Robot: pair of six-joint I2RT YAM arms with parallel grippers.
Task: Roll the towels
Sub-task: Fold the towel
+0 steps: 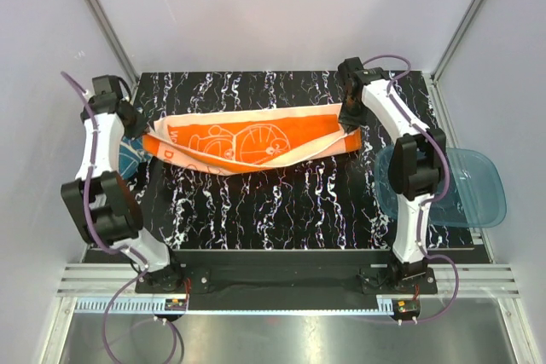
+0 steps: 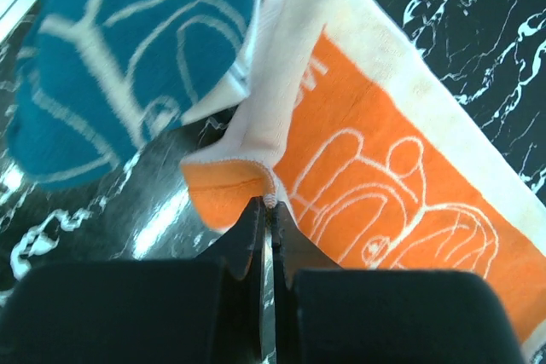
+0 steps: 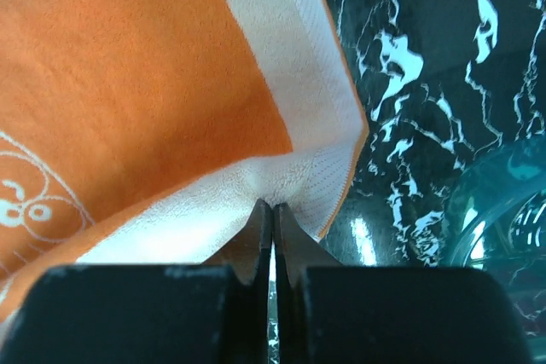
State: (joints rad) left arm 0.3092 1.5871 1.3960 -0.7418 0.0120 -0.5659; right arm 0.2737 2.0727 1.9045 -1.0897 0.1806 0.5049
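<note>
"Top external view first: where is the orange towel (image 1: 256, 142)?"

"You have it stretched left to right over the far half of the black marbled table (image 1: 281, 206), sagging a little in the middle."

"And the claws?"

"Your left gripper (image 2: 267, 204) is pinched tight on the towel's left end. Your right gripper (image 3: 272, 207) is pinched tight on its cream-edged right end."

"The other one?"

"The teal towel (image 2: 128, 49) sits bunched at the table's left edge, just beside your left gripper. The blue tray (image 1: 482, 189) lies at the right edge, near your right arm."
</note>
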